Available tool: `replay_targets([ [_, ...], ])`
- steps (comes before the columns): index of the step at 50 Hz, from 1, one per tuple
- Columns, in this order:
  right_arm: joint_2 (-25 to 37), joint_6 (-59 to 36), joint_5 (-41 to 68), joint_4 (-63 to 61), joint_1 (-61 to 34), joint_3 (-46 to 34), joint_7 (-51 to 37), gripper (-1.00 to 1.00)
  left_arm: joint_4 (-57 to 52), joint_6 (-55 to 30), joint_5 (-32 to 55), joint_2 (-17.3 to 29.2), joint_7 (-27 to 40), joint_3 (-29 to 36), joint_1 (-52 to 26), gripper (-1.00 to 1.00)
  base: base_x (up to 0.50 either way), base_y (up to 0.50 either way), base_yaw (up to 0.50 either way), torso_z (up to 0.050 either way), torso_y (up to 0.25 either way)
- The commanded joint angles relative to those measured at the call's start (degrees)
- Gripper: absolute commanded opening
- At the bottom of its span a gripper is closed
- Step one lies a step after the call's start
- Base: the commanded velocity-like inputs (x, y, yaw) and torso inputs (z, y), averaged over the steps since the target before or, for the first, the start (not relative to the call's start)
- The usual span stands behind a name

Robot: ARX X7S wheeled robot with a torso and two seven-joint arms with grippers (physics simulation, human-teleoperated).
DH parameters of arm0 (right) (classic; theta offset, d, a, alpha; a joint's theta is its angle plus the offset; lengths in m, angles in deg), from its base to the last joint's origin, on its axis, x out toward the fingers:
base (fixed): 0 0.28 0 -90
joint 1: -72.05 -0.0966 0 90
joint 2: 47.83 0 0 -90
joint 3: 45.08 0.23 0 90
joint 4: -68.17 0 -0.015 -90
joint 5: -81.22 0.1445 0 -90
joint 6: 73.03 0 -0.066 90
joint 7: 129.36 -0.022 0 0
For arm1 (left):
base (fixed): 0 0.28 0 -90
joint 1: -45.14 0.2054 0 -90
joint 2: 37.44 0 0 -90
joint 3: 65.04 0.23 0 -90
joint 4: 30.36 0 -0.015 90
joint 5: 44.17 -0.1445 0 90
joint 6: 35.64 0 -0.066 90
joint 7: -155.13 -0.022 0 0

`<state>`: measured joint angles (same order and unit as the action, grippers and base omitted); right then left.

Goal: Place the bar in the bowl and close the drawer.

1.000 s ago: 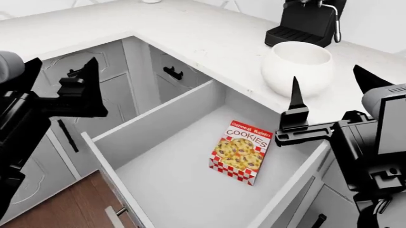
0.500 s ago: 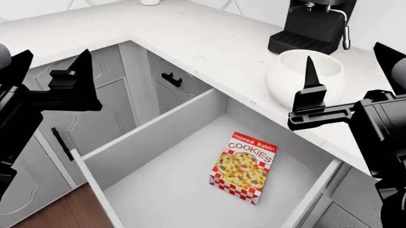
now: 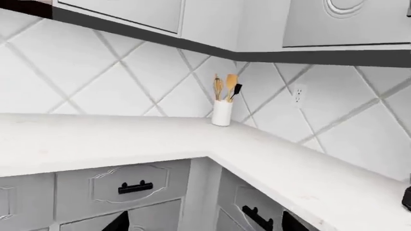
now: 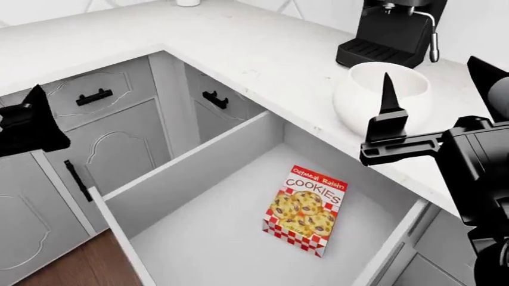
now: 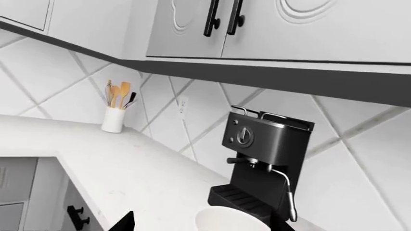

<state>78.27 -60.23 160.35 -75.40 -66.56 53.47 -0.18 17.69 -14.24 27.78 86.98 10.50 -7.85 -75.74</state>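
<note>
cookie bar (image 4: 306, 207) in the open drawer (image 4: 230, 238): we read "oatmeal raisin cookies".
our right gripper (image 4: 441, 95) hangs wide open and empty, above the bar, before the bowl (image 4: 358, 98); left gripper (image 4: 28, 128): cannot tell.

A white L-shaped countertop (image 4: 238, 47) runs along a wall of white tiles set diagonally with grey grout (image 3: 128, 82), and a dark strip runs under the pale upper cabinets (image 5: 289, 29) with their black vertical handles. In the corner stands a white holder of wooden utensils (image 3: 222, 111), with a wall socket (image 3: 299, 95) near it and a black coffee machine (image 5: 263, 163) further along the counter. Below are light-grey moulded cabinet fronts with black handles (image 4: 94, 97), and brown wood floor (image 4: 71, 268) shows at their foot.
</note>
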Motion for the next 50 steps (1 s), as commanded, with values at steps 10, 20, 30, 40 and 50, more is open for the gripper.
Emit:
replay_targets([
  [10,-1.2,1.2,-2.5,0.6,-0.2,-3.6,0.3,1.0,2.1,12.8,-20.4,-3.7,-13.7,-8.8,28.8,1.0,0.0,0.0,0.0,0.0,0.0],
  [20,-1.4,1.2,-1.7,1.0,-1.3,-4.8,-1.0,1.0,11.7,22.9,-30.5,-8.8,-19.5,-4.8,35.4,1.0,0.0,0.0,0.0,0.0,0.0],
  [30,-1.3,1.0,0.5,1.4,-2.7,-5.6,-2.9,1.0,23.7,31.9,-37.6,-13.3,-24.1,0.5,38.1,1.0,0.0,0.0,0.0,0.0,0.0],
  [40,-1.1,1.3,1.0,1.5,-3.1,-6.4,-3.6,1.0,35.7,38.5,-42.8,-16.7,-27.4,7.2,36.1,1.0,0.0,0.0,0.0,0.0,0.0],
  [50,-0.6,1.9,0.8,1.2,-2.7,-6.8,-3.5,1.0,41.3,40.7,-45.6,-18.0,-28.2,12.0,32.4,1.0,0.0,0.0,0.0,0.0,0.0],
])
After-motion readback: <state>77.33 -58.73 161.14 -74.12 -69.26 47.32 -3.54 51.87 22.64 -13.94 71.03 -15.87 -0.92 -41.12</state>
